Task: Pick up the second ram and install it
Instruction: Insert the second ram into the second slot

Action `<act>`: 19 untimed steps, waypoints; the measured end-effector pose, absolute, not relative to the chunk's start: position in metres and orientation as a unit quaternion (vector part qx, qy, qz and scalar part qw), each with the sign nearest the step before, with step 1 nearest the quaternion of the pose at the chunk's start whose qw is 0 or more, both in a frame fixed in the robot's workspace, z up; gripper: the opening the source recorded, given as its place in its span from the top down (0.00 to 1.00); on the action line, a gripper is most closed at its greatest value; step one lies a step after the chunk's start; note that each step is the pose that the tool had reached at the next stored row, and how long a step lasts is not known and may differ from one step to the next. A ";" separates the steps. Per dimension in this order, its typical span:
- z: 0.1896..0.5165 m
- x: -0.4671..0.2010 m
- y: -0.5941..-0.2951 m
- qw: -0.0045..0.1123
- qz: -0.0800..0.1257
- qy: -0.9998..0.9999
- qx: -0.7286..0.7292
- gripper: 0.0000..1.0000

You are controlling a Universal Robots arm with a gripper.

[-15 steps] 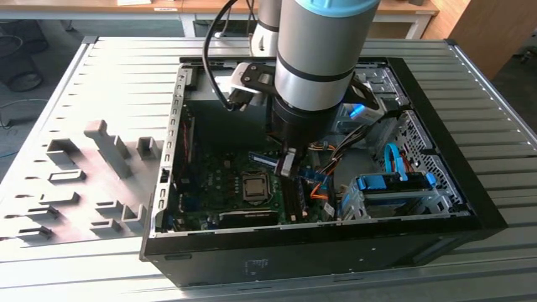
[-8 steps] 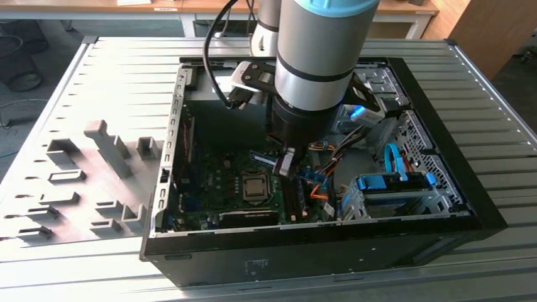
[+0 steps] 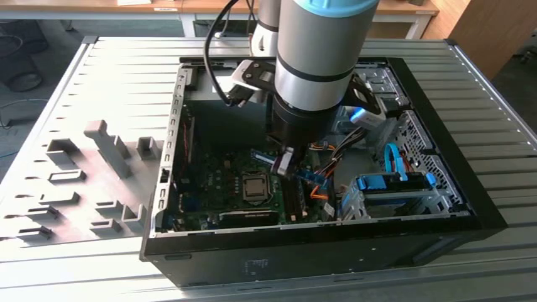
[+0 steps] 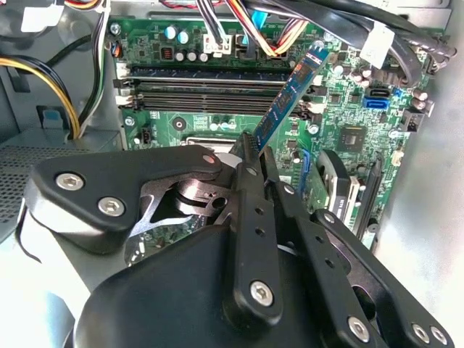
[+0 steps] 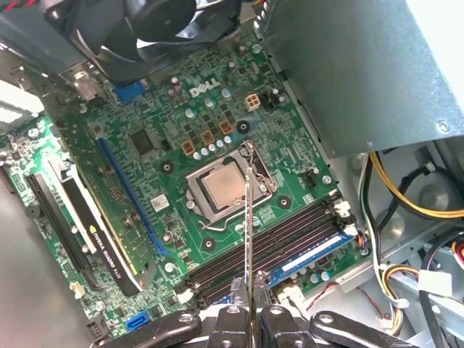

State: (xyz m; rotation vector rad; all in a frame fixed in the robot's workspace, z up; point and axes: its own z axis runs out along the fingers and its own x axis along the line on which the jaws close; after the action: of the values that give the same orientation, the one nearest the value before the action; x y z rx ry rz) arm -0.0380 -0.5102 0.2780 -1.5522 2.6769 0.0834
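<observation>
My gripper [image 3: 283, 167] is down inside the open computer case [image 3: 470, 207], shut on the second ram [image 3: 315, 177], a thin dark stick with a blue label. In the second wrist view the ram [image 4: 290, 94] slants out from between the fingertips [image 4: 250, 145] toward the memory slots [image 4: 210, 98]. In the first wrist view the ram [image 5: 249, 225] shows edge-on, rising from the gripper [image 5: 250, 308] across the dark slots [image 5: 268, 243]. It hangs above the motherboard, apart from the slots. Another stick [image 5: 312, 255] sits in the slot beside them.
The processor socket [image 5: 225, 187] lies just beyond the slots. A grey power supply box [image 5: 377, 65] and bundles of cables [image 5: 413, 196] flank them. A blue drive cage [image 3: 394, 182] stands at the exterior view's right. A grey slotted holder block [image 3: 92, 176] rests outside the case.
</observation>
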 end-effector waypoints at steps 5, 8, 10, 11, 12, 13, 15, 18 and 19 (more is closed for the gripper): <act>0.278 -0.038 -0.510 0.023 0.027 0.872 -0.488 0.86; 0.278 -0.038 -0.510 0.024 0.026 0.877 -0.480 0.86; 0.278 -0.038 -0.510 0.024 0.026 0.879 -0.475 0.86; 0.278 -0.038 -0.510 0.024 0.026 0.881 -0.472 0.86; 0.278 -0.038 -0.510 0.024 0.026 0.882 -0.469 0.86; 0.278 -0.038 -0.510 0.024 0.026 0.884 -0.467 0.86; 0.278 -0.038 -0.510 0.024 0.026 0.886 -0.462 0.86; 0.278 -0.038 -0.510 0.024 0.026 0.890 -0.455 0.86; 0.278 -0.038 -0.510 0.024 0.026 0.891 -0.452 0.86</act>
State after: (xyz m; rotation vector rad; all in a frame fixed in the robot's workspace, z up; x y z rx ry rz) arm -0.0380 -0.5102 0.2778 -1.3988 2.7570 0.0792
